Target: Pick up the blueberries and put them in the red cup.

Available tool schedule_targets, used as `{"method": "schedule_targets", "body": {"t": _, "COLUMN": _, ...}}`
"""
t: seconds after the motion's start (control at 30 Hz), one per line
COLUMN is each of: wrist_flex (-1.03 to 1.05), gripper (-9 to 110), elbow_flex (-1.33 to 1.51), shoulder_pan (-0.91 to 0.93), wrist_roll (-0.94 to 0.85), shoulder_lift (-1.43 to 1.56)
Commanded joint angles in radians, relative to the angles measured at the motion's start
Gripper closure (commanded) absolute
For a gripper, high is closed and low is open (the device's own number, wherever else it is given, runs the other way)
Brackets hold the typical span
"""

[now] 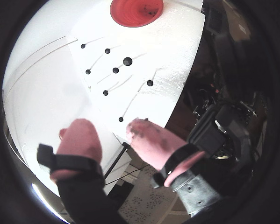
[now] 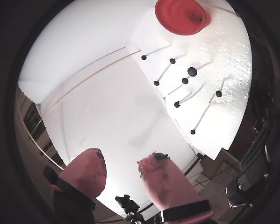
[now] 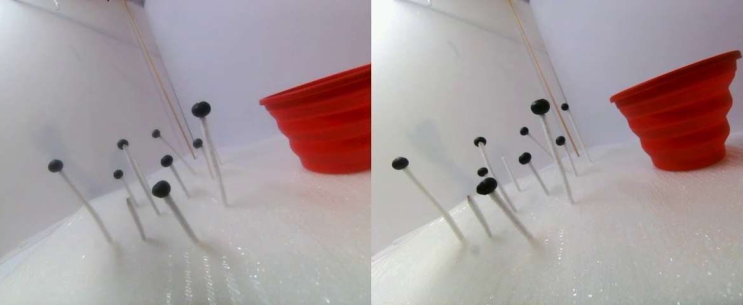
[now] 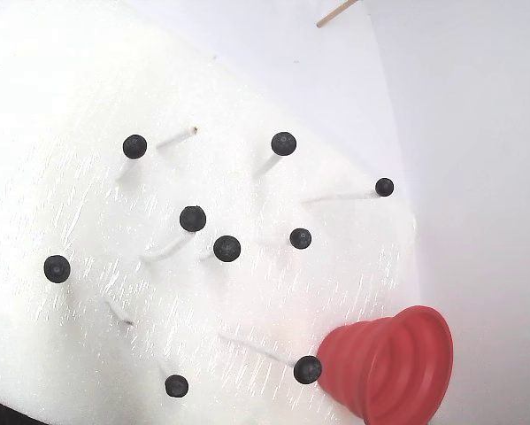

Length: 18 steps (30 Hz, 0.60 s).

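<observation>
Mostly undone: blueberries (image 4: 226, 248) remain on sticks (image 3: 214, 162); some dark specks inside red cup (image 1: 136, 11); gripper (image 1: 112, 128) jaws wide, empty.

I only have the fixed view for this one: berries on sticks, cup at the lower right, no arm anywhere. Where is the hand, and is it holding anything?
Observer: Both wrist views show the hand open and empty.
Operator: Anything dropped in yet? The opening faces away from me.
Observer: A wrist view looks down into the cup. A few dark specks lie inside, too small to identify.
Operator: Is the hand close to a target?
Observer: In that view the nearest berry shows just ahead of the hand. I cannot tell the height gap.
</observation>
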Motion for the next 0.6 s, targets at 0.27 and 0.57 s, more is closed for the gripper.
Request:
{"method": "schedule_targets", "body": {"t": 0.27, "wrist_flex": -0.025, "gripper": 88, "elbow_flex": -0.06, "shoulder_pan": -0.179, "wrist_roll": -0.025, "shoulder_lift": -0.006}}
{"method": "schedule_targets", "body": {"t": 0.57, "wrist_flex": -0.167, "gripper": 88, "elbow_flex": -0.097, "shoulder_pan": -0.21, "wrist_roll": -0.152, "shoulder_lift": -0.138}}
